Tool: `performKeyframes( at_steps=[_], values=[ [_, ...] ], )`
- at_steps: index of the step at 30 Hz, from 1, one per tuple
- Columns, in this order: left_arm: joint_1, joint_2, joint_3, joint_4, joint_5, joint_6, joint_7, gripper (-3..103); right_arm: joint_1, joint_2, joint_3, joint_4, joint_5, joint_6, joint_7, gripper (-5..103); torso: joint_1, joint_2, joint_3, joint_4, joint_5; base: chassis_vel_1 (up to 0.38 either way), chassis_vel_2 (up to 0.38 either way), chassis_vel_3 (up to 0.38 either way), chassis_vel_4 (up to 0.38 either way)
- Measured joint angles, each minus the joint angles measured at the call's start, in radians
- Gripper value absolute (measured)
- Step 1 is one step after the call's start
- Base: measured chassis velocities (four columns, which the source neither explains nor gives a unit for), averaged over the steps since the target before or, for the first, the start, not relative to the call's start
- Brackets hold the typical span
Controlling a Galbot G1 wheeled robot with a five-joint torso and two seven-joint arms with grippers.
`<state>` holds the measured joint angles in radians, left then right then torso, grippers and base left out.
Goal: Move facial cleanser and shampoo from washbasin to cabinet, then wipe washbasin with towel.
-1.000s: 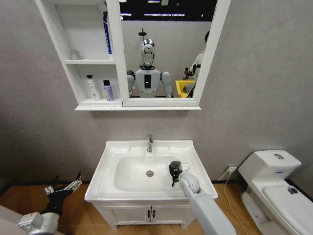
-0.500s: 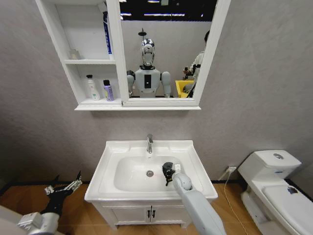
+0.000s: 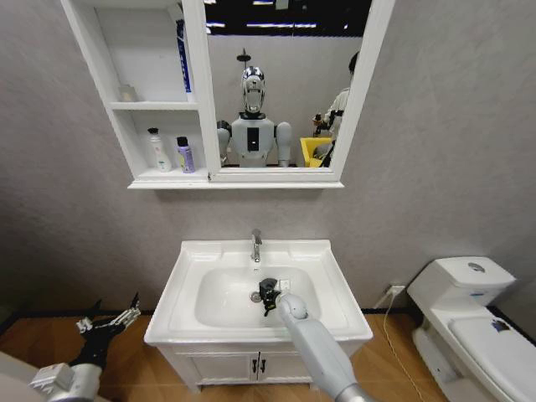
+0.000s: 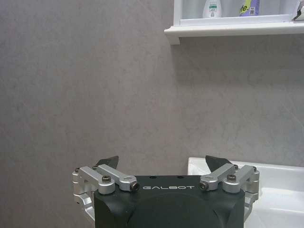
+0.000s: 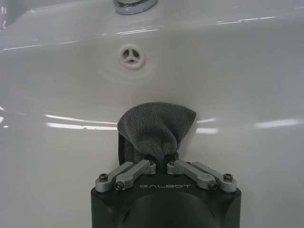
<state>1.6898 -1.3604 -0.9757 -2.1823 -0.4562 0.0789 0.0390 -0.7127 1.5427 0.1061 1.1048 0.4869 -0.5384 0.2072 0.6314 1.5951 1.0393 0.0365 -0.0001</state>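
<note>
washbasin [image 3: 322,272] bowl: right tool [image 5: 161,156] clamps towel [image 5: 154,128], hiding its fingertips.

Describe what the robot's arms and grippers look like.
The right arm is a smooth light-grey tube ending in a rounded joint. Each gripper has a black housing with white GALBOT lettering and silver bolted linkage bars. The left gripper carries dark pointed fingertips. On the right gripper the silver links close toward the middle. No loose cables show.
</note>
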Motion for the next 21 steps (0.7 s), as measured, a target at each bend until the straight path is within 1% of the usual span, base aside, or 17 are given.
performKeyframes(
  at_steps=[4, 6, 9, 12, 14, 15, 16, 21],
  values=[
    [0.000, 0.000, 0.000, 0.000, 0.000, 0.000, 0.000, 100, 0.017, 0.051, 0.004, -0.053, -0.003, 0.023, -0.026, 5, 0.000, 0.000, 0.000, 0.0001, 0.0000, 0.000, 0.000, 0.000, 0.000],
    [0.000, 0.000, 0.000, 0.000, 0.000, 0.000, 0.000, 100, 0.018, 0.053, 0.008, -0.058, -0.003, 0.026, -0.028, 5, 0.000, 0.000, 0.000, 0.0001, -0.0001, 0.000, 0.000, 0.000, 0.000],
    [0.000, 0.000, 0.000, 0.000, 0.000, 0.000, 0.000, 100, 0.012, 0.030, 0.018, -0.055, 0.009, 0.029, -0.032, 5, 0.000, 0.000, 0.000, 0.0007, 0.0004, 0.000, 0.000, 0.000, 0.000],
    [0.000, 0.000, 0.000, 0.000, 0.000, 0.000, 0.000, 100, 0.006, 0.017, 0.024, -0.045, 0.015, 0.029, -0.030, 5, 0.000, 0.000, 0.000, 0.0007, 0.0004, 0.000, 0.000, 0.000, 0.000],
    [0.000, 0.000, 0.000, 0.000, 0.000, 0.000, 0.000, 100, -0.010, -0.010, 0.037, -0.018, 0.026, 0.029, -0.015, 5, 0.000, 0.000, 0.000, 0.0003, 0.0004, 0.000, 0.000, 0.000, 0.000],
    [0.000, 0.000, 0.000, 0.000, 0.000, 0.000, 0.000, 100, -0.018, -0.027, 0.044, 0.000, 0.029, 0.029, -0.007, 5, 0.000, 0.000, 0.000, 0.0007, 0.0008, 0.000, 0.000, 0.000, 0.000],
    [0.000, 0.000, 0.000, 0.000, 0.000, 0.000, 0.000, 100, -0.022, -0.041, 0.052, 0.009, 0.027, 0.029, -0.003, 5, 0.000, 0.000, 0.000, 0.0003, 0.0000, 0.000, 0.000, 0.000, 0.000],
    [0.000, 0.000, 0.000, 0.000, 0.000, 0.000, 0.000, 100, -0.027, -0.065, 0.063, 0.029, 0.026, 0.026, 0.003, 5, 0.000, 0.000, 0.000, 0.0000, 0.0002, 0.000, 0.000, 0.000, 0.000]
  ],
)
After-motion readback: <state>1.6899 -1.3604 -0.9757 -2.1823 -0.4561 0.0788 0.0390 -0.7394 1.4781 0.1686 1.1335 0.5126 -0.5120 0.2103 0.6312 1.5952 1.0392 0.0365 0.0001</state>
